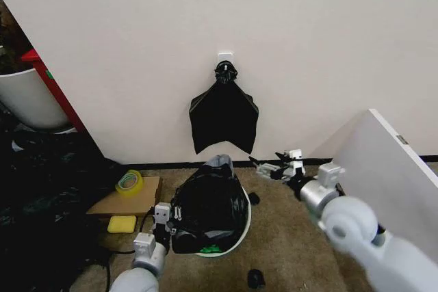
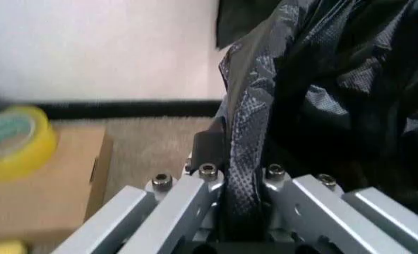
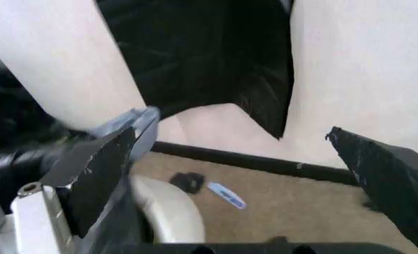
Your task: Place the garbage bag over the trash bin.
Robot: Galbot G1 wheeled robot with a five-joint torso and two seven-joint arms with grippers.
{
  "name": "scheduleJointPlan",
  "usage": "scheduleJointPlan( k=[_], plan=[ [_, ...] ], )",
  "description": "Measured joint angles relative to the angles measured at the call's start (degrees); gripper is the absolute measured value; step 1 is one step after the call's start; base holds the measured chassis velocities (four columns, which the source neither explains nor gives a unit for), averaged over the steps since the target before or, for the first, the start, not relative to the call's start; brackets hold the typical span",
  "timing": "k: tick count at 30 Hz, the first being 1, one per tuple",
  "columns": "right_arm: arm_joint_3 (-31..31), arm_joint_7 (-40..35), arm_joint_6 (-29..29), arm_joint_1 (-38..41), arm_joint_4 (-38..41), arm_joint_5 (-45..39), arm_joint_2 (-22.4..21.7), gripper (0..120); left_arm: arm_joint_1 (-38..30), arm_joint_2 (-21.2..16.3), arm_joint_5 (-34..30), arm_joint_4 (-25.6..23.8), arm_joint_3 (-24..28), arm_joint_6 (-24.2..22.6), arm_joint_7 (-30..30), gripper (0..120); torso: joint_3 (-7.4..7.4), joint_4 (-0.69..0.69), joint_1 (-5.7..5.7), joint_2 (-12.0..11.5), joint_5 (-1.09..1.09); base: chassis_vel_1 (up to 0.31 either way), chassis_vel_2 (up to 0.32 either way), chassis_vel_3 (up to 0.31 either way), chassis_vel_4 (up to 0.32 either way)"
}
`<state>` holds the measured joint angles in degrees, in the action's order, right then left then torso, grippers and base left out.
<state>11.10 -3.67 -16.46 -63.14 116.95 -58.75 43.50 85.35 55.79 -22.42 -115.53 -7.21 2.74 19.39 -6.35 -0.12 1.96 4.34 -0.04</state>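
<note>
Head view is showing the garbage bag lying draped over the trash bin, the left gripper pinching its near-left edge shut, while the right gripper is hanging wide open, empty, beyond the bin's far-right rim.

A flat bunch of black bags is hung from a white hook on the pale wall. On the brown carpet, a cardboard box is seen — a roll of yellow tape lies on it, a yellow sponge just beside. Dark plastic sheeting is spread at the left, and a white panel is leaned at the right.
</note>
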Motion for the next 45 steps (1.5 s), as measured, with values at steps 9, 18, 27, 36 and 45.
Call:
scheduleJointPlan(
  k=[9,18,27,36,45],
  plan=[
    [-6.4,-21.1,-11.5,-7.2,17.2,19.1,7.2,100,-3.1,2.2,-8.7,-2.2,2.6,-9.1,10.0,1,0.01,-0.03,0.00,0.0,-0.02,0.000,0.000,0.000,0.000],
    [-20.4,-23.4,-17.0,-2.3,10.2,33.0,15.3,100,-5.4,3.3,-5.8,-1.8,4.1,-11.2,11.4,1,0.00,-0.01,0.00,0.0,0.00,0.000,0.000,0.000,0.000],
    [-22.8,-21.6,-15.2,-2.4,4.6,47.7,15.5,66,-5.5,2.2,-5.6,-1.6,3.6,-10.8,10.7,1,0.00,-0.02,0.00,0.0,0.00,0.000,0.000,0.000,0.000],
    [-23.0,-21.6,-14.7,-2.6,4.3,49.3,15.1,34,-5.3,1.9,-5.7,-1.7,3.3,-10.5,10.4,1,0.00,-0.02,0.00,0.0,0.01,0.000,0.000,0.000,0.000],
    [-20.5,-21.5,-10.4,-3.8,4.7,48.2,14.6,0,-4.6,1.7,-7.2,-1.8,2.3,-8.7,9.2,1,0.00,-0.02,0.00,0.0,0.01,0.000,0.000,0.000,0.000]
  ],
)
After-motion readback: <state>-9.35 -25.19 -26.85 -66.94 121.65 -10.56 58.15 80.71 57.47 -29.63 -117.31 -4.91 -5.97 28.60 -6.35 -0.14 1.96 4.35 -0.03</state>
